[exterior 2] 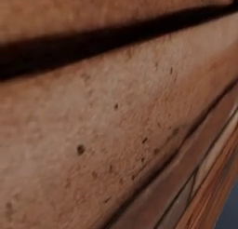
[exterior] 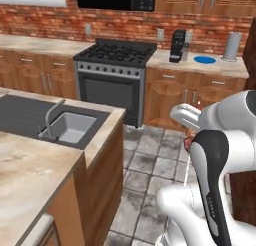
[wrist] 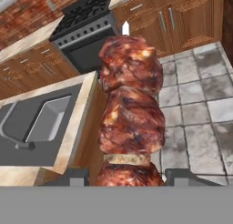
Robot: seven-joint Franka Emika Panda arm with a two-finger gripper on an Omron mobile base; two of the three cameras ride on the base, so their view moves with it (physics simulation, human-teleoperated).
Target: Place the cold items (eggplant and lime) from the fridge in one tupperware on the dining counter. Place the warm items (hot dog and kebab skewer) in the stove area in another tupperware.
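Three stiff meat chunks ride the kebab skewer (wrist: 131, 114) clamped low in our pincer (wrist: 129, 176), top-heavy, so we grip firm.

A black gas stove (exterior: 116, 65) stands between brown wooden base cabinets (exterior: 42, 77). A grey recessed sink (exterior: 70, 128) sits in the beige stone island counter (exterior: 30, 170). A black coffee machine (exterior: 177, 46) stands beside a blue round plate (exterior: 204, 60).

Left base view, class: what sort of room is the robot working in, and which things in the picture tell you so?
A home kitchen, rendered. A black gas stove with an oven stands against a brick wall, a sink with a tap is set in the island counter, and wooden cabinets line the wall.
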